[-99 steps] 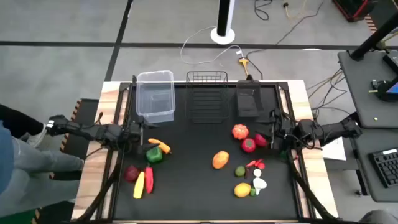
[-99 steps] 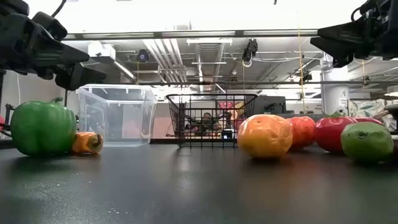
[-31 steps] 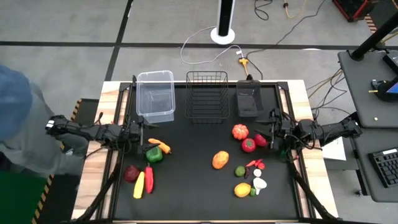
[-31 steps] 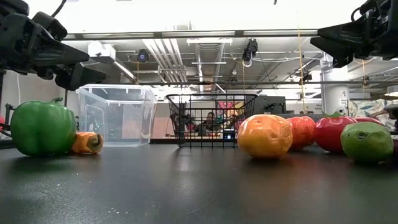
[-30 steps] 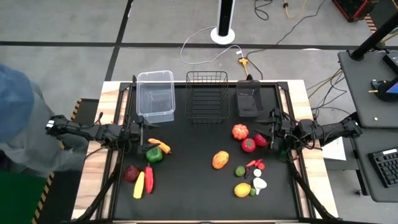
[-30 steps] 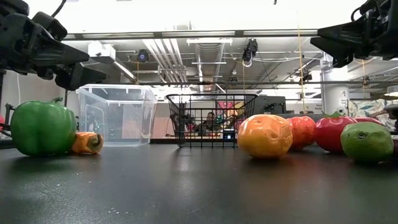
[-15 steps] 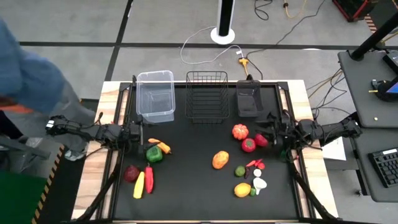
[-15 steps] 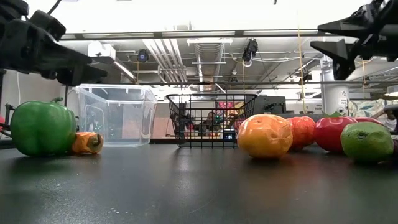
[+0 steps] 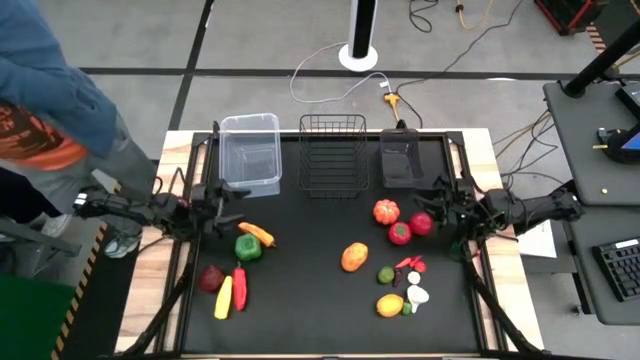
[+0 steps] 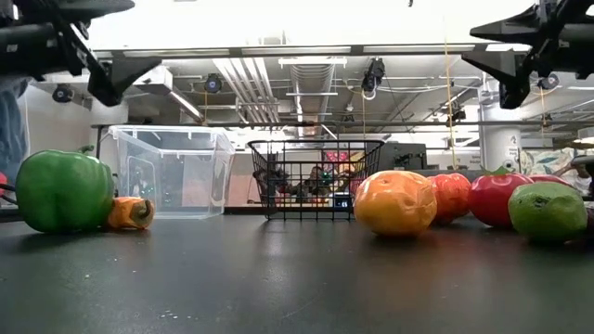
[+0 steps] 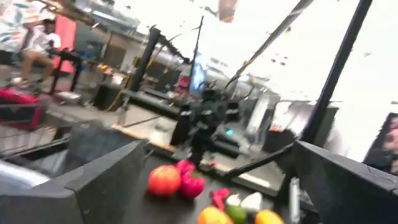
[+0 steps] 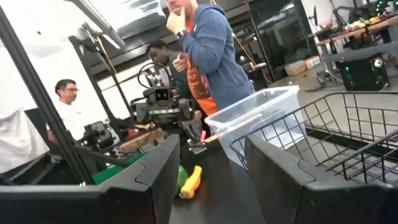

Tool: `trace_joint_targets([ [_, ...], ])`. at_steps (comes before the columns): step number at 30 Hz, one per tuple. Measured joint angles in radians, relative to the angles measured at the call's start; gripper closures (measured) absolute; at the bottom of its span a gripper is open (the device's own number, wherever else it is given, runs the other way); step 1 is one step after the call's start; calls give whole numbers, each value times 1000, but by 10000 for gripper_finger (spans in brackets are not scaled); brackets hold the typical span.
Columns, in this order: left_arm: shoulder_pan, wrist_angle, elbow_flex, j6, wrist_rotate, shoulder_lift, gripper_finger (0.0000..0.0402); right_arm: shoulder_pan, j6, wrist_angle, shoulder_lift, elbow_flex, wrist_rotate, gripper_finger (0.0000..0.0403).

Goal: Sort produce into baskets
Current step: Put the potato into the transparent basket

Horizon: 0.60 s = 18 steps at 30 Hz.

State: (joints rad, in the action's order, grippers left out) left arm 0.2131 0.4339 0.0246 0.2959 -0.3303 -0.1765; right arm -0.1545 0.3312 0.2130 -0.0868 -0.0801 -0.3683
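Note:
Toy produce lies on the black table top: a green pepper (image 9: 247, 247) and an orange piece (image 9: 257, 233) at the left, an orange (image 9: 354, 257) in the middle, a tomato (image 9: 386, 212) and two red fruits (image 9: 400, 233) at the right. The clear tub (image 9: 250, 155), wire basket (image 9: 332, 155) and dark bin (image 9: 399, 160) stand along the far edge. My left gripper (image 9: 234, 207) is open and empty in the air above the table, just far of the green pepper. My right gripper (image 9: 436, 207) is open and empty in the air, right of the tomato.
More produce lies near the front: a red fruit (image 9: 211, 278), a yellow piece (image 9: 224, 297) and a red chili (image 9: 239, 287) at the left; a lime (image 9: 386, 274), a lemon (image 9: 390, 305) and white pieces (image 9: 417, 296) at the right. A person in blue (image 9: 40, 80) stands left of the table.
Both grippers have opened wide and risen a little. The left gripper has shifted slightly toward the table's far edge. No produce has moved. The person at the table's left has moved toward its far side.

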Motion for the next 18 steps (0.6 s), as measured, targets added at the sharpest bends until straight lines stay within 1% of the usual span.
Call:
trace_joint_targets([
  [3, 0, 66, 0, 18, 5, -2, 9, 0, -2, 2, -43, -29, 0, 229],
  [5, 0, 85, 0, 100, 6, -1, 9, 0, -13, 1, -78, -50, 0, 229],
  [7, 0, 79, 0, 180, -16, -3, 9, 0, -17, 1, -120, -77, 0, 229],
  [10, 0, 70, 0, 256, -45, -14, 9, 0, -34, 2, -183, -120, 0, 229],
  [14, 0, 68, 0, 273, -43, -50, 9, 0, -51, 1, -269, -182, 0, 229],
  [18, 1, 70, 0, 275, -11, -99, 9, 0, -66, 0, -348, -246, 0, 229],
])
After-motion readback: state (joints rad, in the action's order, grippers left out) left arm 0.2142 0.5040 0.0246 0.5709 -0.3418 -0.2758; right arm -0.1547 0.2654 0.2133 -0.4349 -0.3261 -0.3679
